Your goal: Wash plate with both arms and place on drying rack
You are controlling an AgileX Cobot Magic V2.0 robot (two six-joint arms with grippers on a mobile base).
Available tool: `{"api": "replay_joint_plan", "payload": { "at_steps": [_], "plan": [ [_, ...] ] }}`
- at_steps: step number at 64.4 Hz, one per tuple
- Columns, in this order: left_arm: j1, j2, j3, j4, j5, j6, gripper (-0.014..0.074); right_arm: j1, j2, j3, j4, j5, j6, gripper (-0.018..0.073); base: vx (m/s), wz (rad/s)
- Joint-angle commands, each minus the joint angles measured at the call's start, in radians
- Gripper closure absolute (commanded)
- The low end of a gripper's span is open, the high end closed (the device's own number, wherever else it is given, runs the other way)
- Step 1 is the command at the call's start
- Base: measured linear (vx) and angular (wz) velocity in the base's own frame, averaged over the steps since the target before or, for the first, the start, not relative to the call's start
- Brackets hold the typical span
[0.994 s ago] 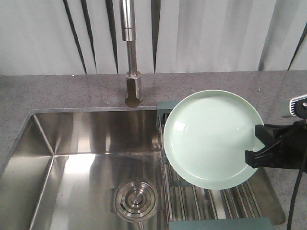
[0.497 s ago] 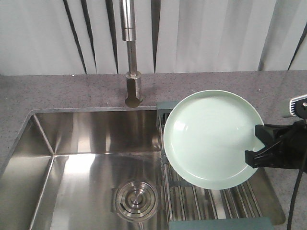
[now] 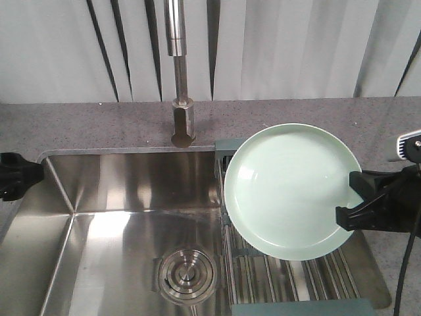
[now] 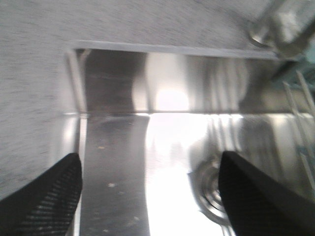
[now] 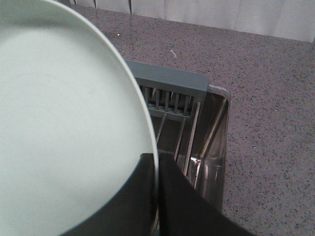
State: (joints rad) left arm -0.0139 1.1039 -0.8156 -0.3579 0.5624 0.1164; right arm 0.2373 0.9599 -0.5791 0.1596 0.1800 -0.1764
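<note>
One tilted plate (image 3: 289,187), face up, rim in right end effector (image 3: 350,197).

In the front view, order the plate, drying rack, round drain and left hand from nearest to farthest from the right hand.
1. plate, held at its rim by the right hand.
2. drying rack, just beneath it.
3. round drain, farther to the left.
4. left hand, at the far left edge.
</note>
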Motion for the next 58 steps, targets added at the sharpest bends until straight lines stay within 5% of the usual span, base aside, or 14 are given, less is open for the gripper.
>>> {"api": "replay_joint_plan", "payload": {
  "at_steps": [1,16,25,44,58],
  "plan": [
    [-0.009,0.038,-0.084,-0.248,0.028,0.235,0.0041,-0.003,-0.015,-0.026,0.003,-0.075,-0.007,0.0564,0.00,0.00],
    [-0.009,0.168,-0.193,-0.730,0.251,0.735,0.0041,-0.003,-0.015,-0.026,0.003,-0.075,-0.007,0.0564,0.00,0.00],
    [-0.009,0.269,-0.270,-0.907,0.409,0.955,0.0041,-0.003,-0.015,-0.026,0.003,-0.075,-0.007,0.0564,0.00,0.00],
    [-0.009,0.529,-0.509,-1.091,0.691,1.039,0.0041,-0.003,-0.015,-0.026,0.003,-0.075,-0.007,0.0564,0.00,0.00],
    [-0.010,0.664,-0.676,-1.137,0.690,1.038,0.0041,-0.003,-0.015,-0.026,0.003,-0.075,-0.007,0.0564,0.00,0.00]
  ]
}}
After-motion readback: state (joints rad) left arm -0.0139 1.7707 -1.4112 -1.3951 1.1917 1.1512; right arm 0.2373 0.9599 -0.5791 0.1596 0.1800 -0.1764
